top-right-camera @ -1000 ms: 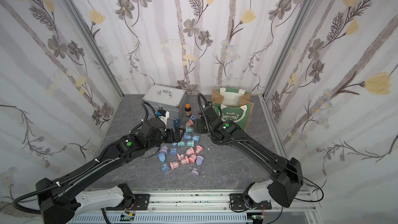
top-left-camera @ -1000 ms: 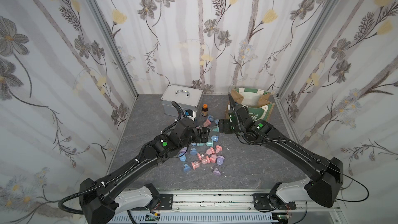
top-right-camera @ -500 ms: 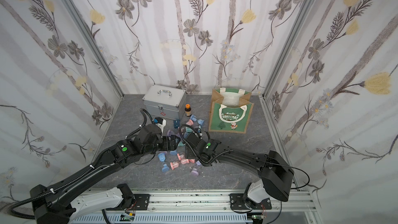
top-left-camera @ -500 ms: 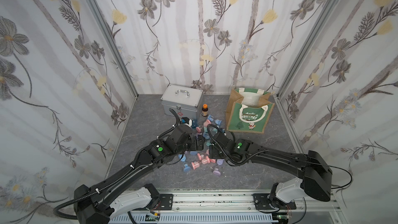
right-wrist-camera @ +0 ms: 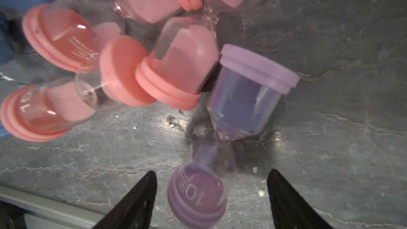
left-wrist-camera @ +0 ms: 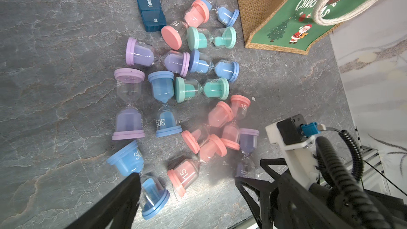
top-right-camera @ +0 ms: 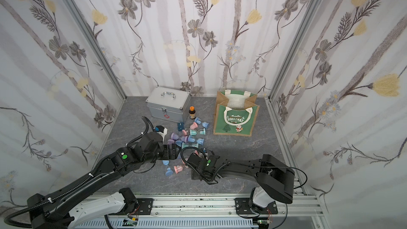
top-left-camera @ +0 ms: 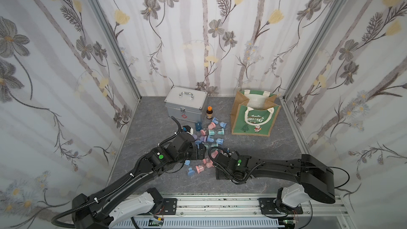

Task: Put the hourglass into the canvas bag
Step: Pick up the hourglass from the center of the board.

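2 containers stand at the back of the grey tabletop (top-left-camera: 264,155), well apart. The larger, the canvas bag (top-left-camera: 251,126), sits upright with its mouth open. Only white lining shows inside and its floor is hidden, so whether any hourglass is in it cannot be told. The smaller, the silver case (top-left-camera: 187,106), is shut, with a brown bottle (top-left-camera: 209,113) just beside it. The left hand (left-wrist-camera: 187,183) hovers open over the heap of hourglasses (top-left-camera: 209,137), gripping nothing. The right hand (right-wrist-camera: 211,172) is low at the heap's near edge. Its jaws stand apart on either side of the purple hourglass (right-wrist-camera: 244,98) marked 10, which lies on the tabletop, not yet pinched. The task looks early: closing, lifting, carrying and dropping into the bag all remain.
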### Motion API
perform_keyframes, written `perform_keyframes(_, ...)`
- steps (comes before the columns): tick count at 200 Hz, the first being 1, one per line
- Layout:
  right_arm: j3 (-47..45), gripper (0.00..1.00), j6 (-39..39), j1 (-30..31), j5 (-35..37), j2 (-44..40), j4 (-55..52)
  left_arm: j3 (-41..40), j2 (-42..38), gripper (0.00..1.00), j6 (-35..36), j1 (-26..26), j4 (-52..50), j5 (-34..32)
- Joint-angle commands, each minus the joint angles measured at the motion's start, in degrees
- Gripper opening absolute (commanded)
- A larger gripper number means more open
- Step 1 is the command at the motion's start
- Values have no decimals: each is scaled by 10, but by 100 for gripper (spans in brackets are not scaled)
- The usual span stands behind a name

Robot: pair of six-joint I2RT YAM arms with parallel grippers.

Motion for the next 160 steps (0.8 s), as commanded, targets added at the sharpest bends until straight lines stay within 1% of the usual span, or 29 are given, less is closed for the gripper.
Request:
perform_keyframes(1, -10, 71, 18, 0, 3, 6, 24, -2, 0, 100, -9, 0, 1, -7)
perform_keyframes(34, -25, 63, 18, -2, 17, 5, 12, 0, -1, 100, -12, 0, 2, -10)
perform_keyframes(73, -33, 59, 17, -11, 32, 22, 1, -1, 3, 100, -12, -1, 8, -12)
perform_keyframes(89, -36, 58, 16, -11, 38, 25, 2, -1, 4, 100, -10, -1, 10, -10)
perform_keyframes(101, -37, 55, 18, -13, 43, 27, -3, -1, 5, 100, -9, 0, 7, -14)
perform_keyframes(137, -42, 50, 20, -10, 44, 19, -14, 3, 6, 100, -9, 0, 7, -13)
perform_keyframes(160, -43, 44, 22, -9, 44, 10, -19, 7, 8, 100, -10, 0, 7, -16)
